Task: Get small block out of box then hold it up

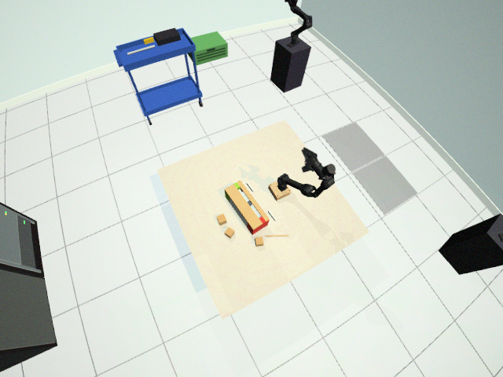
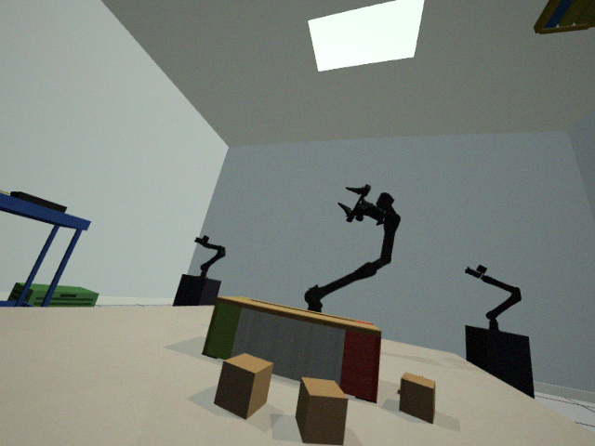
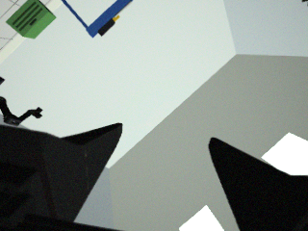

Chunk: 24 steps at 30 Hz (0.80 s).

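Claw (image 1: 303, 159) (image 2: 342, 195) (image 3: 166, 135) fingers stand wide apart with nothing between them, raised high and pointing away from the table. The step in hand, I judge, is choosing the exit end and getting a pusher into the box (image 1: 243, 206) (image 2: 290, 335). It has a green end and a red end, and along the arm's side of its top runs a long opening. The thin stick (image 1: 277, 235) lies on the table near the red end; it looks the likelier tool for so narrow a gap. Best to grip it firmly near one end, lower it without leaning on the rim, and nudge the block in short, light strokes toward the exit, never the pocket.

A small dark patch (image 1: 249, 203) in the opening may be the block on its shelf, but it is too small to be sure. Which end is the pocket cannot be told. The clear front shows only grey from outside, and the wrist view catches walls, ceiling lights, the green cabinet, part of the blue cart and another arm, no box.
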Each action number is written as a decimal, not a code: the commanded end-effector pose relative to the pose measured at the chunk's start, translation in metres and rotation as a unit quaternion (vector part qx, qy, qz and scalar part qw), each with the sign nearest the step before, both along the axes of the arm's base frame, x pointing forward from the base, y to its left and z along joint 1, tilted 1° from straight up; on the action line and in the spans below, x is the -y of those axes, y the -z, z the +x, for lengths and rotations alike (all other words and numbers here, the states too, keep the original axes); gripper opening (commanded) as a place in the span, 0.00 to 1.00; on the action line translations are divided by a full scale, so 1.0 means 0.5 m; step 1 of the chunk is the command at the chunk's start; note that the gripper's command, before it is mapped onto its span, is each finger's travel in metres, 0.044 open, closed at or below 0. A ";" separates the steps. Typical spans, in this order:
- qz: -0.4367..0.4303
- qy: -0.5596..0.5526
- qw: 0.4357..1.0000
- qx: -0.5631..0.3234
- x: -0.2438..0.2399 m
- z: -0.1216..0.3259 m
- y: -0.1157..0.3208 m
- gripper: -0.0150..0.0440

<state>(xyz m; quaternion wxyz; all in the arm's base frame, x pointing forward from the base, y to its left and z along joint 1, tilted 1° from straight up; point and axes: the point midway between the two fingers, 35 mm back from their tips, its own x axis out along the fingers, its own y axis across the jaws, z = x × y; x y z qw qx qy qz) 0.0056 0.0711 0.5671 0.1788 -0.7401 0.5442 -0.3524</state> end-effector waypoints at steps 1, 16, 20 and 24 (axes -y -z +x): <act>0.001 -0.003 1.000 0.004 0.002 0.000 0.000 0.93; 0.351 -0.184 0.847 0.353 0.323 0.102 0.098 0.93; 0.430 -0.182 0.780 0.417 0.376 0.144 0.140 0.93; 0.500 -0.164 0.709 0.470 0.417 0.188 0.184 0.93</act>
